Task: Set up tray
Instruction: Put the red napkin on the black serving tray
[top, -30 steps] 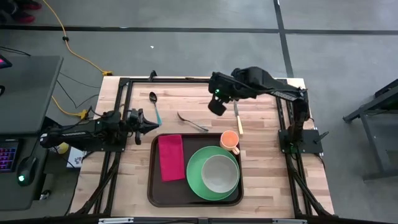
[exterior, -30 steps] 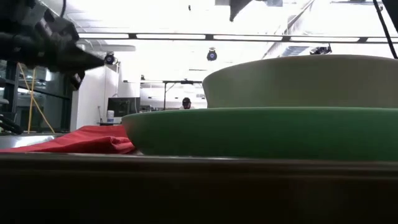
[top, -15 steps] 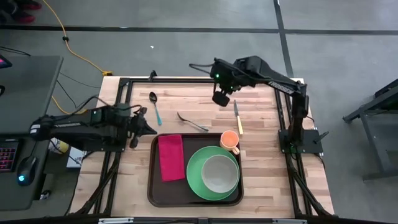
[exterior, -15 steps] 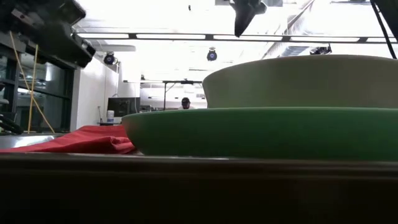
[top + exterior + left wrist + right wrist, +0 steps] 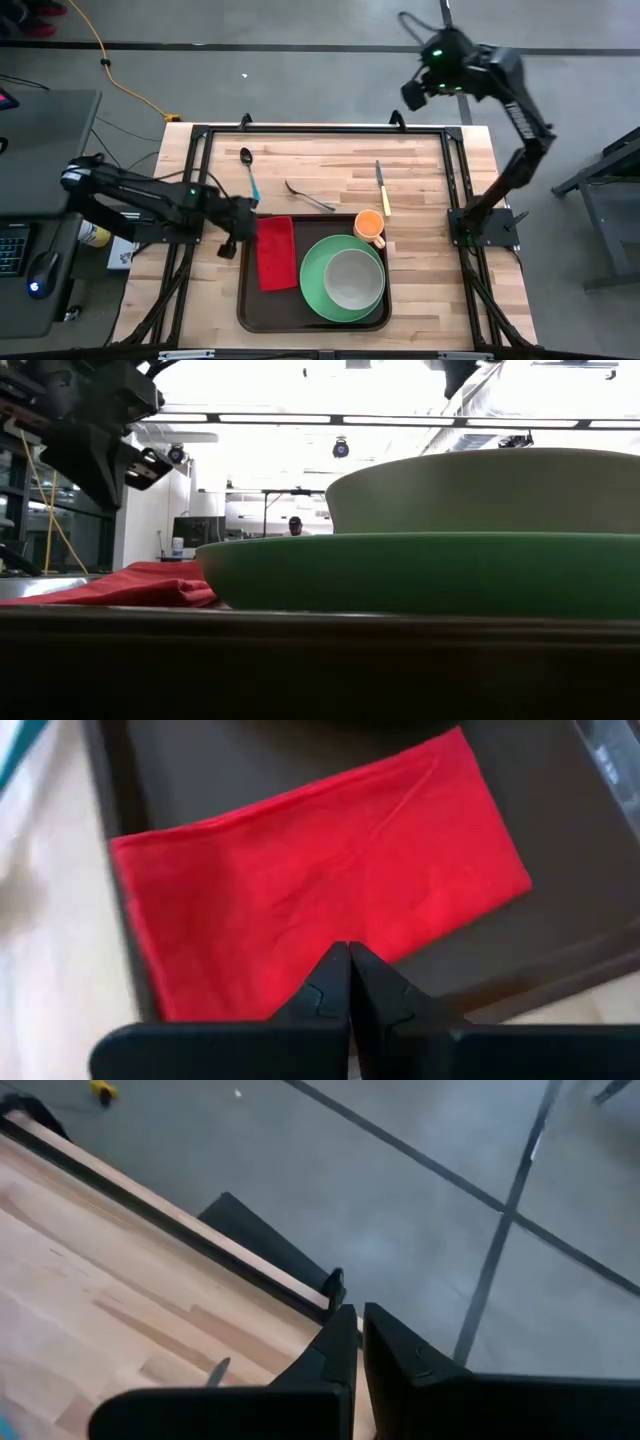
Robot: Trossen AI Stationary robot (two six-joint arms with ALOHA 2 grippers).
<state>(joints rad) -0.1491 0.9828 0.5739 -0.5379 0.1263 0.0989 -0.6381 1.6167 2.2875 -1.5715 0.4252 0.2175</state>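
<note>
The dark brown tray (image 5: 262, 306) lies at the table's near middle. On it are a folded red napkin (image 5: 275, 252), a green plate (image 5: 318, 285) with a pale bowl (image 5: 353, 278) on it, and an orange cup (image 5: 369, 227) at the far rim. My left gripper (image 5: 247, 214) is shut and hangs tipped down over the napkin's (image 5: 320, 880) left far part, clear of it in the low view (image 5: 103, 495). My right gripper (image 5: 412, 95) is shut (image 5: 360, 1320) and raised high beyond the table's far right edge.
On the bare wood beyond the tray lie a teal-handled spoon (image 5: 249, 172), a silver fork (image 5: 308, 195) and a knife (image 5: 382, 188). A black frame (image 5: 300, 128) runs along the table's edges. There is bare wood to the right of the tray.
My left gripper has moved nearer, over the tray's left far corner, and tipped from level to pointing down. My right gripper has risen and swung away from above the knife to beyond the table's far right edge. No object has moved.
</note>
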